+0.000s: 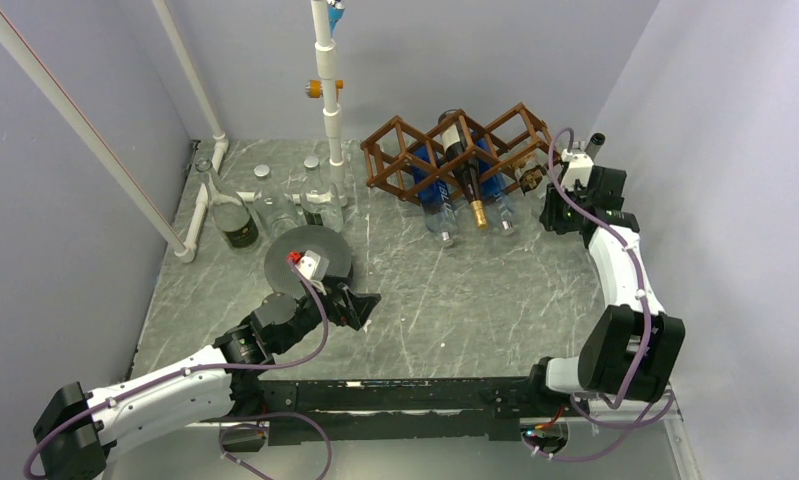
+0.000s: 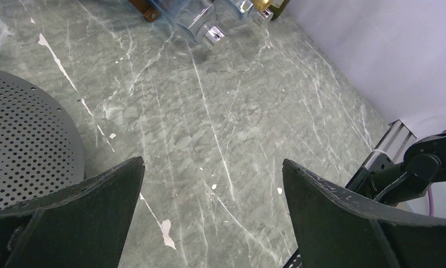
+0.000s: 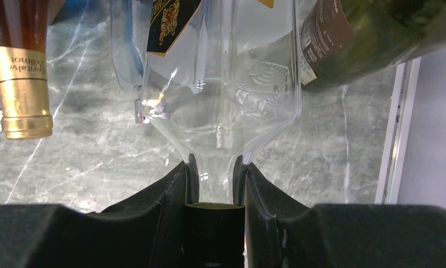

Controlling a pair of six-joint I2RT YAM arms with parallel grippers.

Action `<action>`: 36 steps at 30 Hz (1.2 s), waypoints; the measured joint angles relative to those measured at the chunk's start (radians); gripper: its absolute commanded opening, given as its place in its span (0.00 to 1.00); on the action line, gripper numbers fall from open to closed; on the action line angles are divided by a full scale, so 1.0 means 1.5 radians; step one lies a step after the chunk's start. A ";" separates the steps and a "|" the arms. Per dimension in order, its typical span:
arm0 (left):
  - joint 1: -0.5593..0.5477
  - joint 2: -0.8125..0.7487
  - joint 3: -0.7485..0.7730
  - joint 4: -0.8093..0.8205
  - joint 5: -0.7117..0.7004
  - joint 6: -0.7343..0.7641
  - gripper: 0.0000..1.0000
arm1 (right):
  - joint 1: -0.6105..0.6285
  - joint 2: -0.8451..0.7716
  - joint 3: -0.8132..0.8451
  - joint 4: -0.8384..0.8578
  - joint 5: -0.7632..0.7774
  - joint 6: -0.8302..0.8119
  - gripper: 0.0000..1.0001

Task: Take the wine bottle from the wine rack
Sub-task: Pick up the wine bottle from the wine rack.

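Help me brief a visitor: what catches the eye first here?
The brown wooden lattice wine rack, loaded with bottles, stands at the far right of the table. The right gripper is shut on the neck of a clear glass bottle there. The left gripper hangs open beside a grey perforated disc.

One wine rack. Four bottles countable in it: two blue-tinted bottles, one dark gold-foiled bottle, one clear bottle; one green bottle outside it, to its right. One perforated disc. One dark-bottomed flask; the clear glass jars beside it overlap, so count unclear. Two hands: left hand, right hand. One tabletop.
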 measured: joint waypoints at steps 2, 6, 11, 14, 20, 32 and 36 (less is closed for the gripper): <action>0.000 0.000 0.000 0.000 0.001 0.000 1.00 | -0.002 -0.015 -0.006 -0.008 -0.001 0.000 0.00; 0.000 0.001 0.000 0.000 0.004 -0.001 1.00 | -0.003 -0.048 -0.020 -0.019 -0.004 -0.001 0.00; 0.000 0.001 0.000 0.000 0.009 -0.001 0.99 | -0.007 -0.077 -0.037 -0.023 -0.012 -0.001 0.00; 0.000 0.001 0.000 0.000 0.012 -0.001 1.00 | -0.012 -0.084 -0.044 -0.024 -0.016 -0.002 0.00; 0.000 0.000 0.000 0.000 0.013 -0.001 0.99 | -0.025 -0.096 -0.051 -0.040 -0.017 -0.007 0.00; 0.000 0.000 0.000 0.001 0.016 -0.001 1.00 | -0.038 -0.151 -0.067 -0.101 -0.027 -0.029 0.00; 0.000 0.000 0.000 0.001 0.019 -0.002 1.00 | -0.044 -0.173 -0.070 -0.124 -0.027 -0.032 0.00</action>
